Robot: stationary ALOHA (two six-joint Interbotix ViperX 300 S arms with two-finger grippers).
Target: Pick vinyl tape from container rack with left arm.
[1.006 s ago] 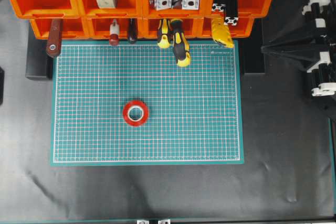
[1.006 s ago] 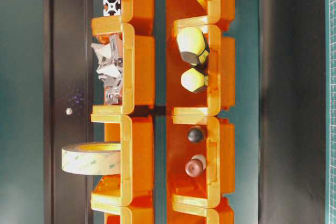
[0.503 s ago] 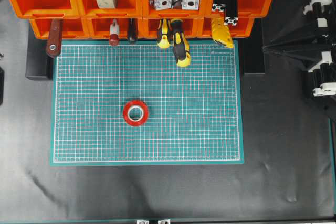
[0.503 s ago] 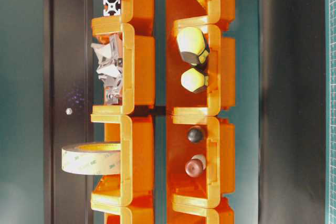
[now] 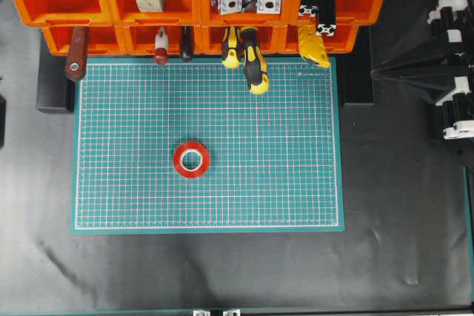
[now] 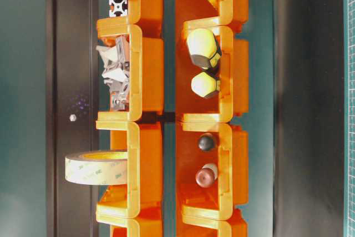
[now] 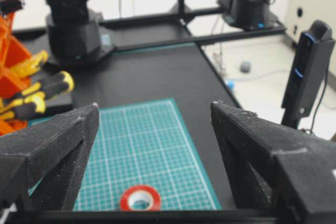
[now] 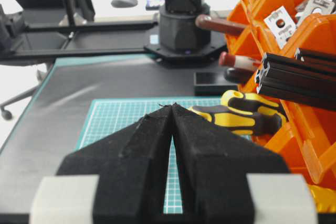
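While left tool (image 7: 152, 129) gapes wide, vinyl tape (image 7: 140, 198) lies below, untouched, right tool (image 8: 172, 116) closed.

Matte black foam-faced wedge fingers (image 7: 52, 150) on both claws, the right claw (image 8: 172, 145) white-tabbed.

Only legible text: "3M", repeated on the side of the cream tape roll (image 6: 95, 169) in rack; green mat's (image 5: 311, 183) corner print too small to read.
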